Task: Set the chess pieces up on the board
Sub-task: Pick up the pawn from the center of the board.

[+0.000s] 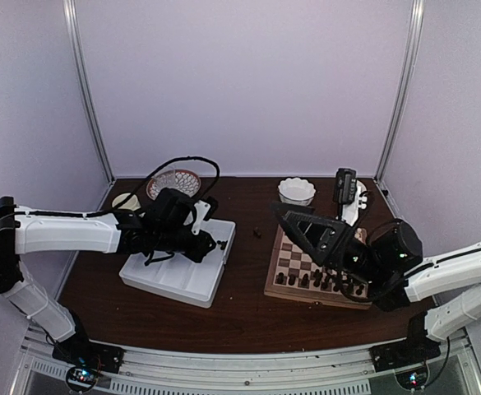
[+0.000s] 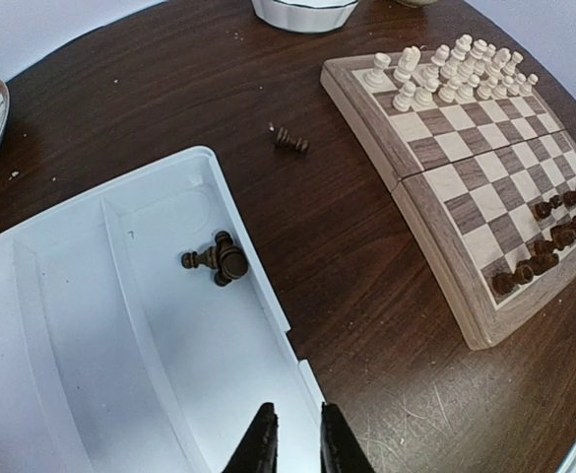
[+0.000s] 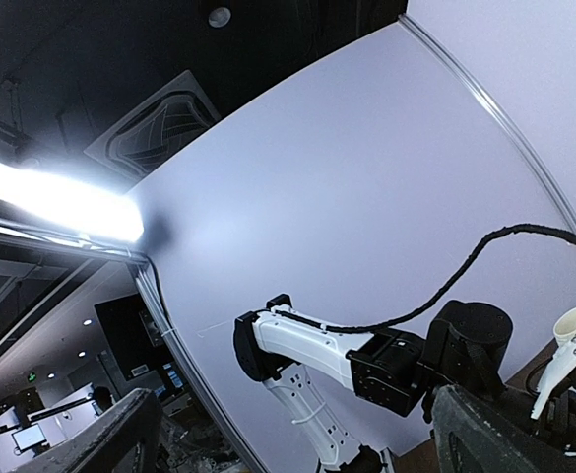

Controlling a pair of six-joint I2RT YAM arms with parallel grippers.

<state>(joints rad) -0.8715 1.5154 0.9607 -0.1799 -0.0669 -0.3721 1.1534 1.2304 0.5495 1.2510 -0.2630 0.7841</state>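
Far left on the dark wooden table [image 2: 356, 296]: a patterned glass dish [image 1: 174, 183]. Next to the right, over the right side of the white divided tray [image 2: 71, 345], the left gripper [image 2: 295, 448] — jaws pinched almost together, only a slim gap, nothing in it. In the tray compartment nearest the board, a small cluster of dark chess pieces [image 2: 219, 261], lying on their sides and touching one another. On the bare tabletop between tray and board, a lone dark chessman [image 2: 289, 141], toppled. Farther back, a white fluted bowl [image 1: 296, 191]. Then the board [image 2: 465, 187], flat on the table: cream chessmen [image 2: 455, 69] crowded at the far end, standing dark chessmen [image 2: 553, 232] along the near end. Above the board's left part, the right gripper [image 3: 297, 404] — jaws spread wide, empty, angled up toward the back wall.
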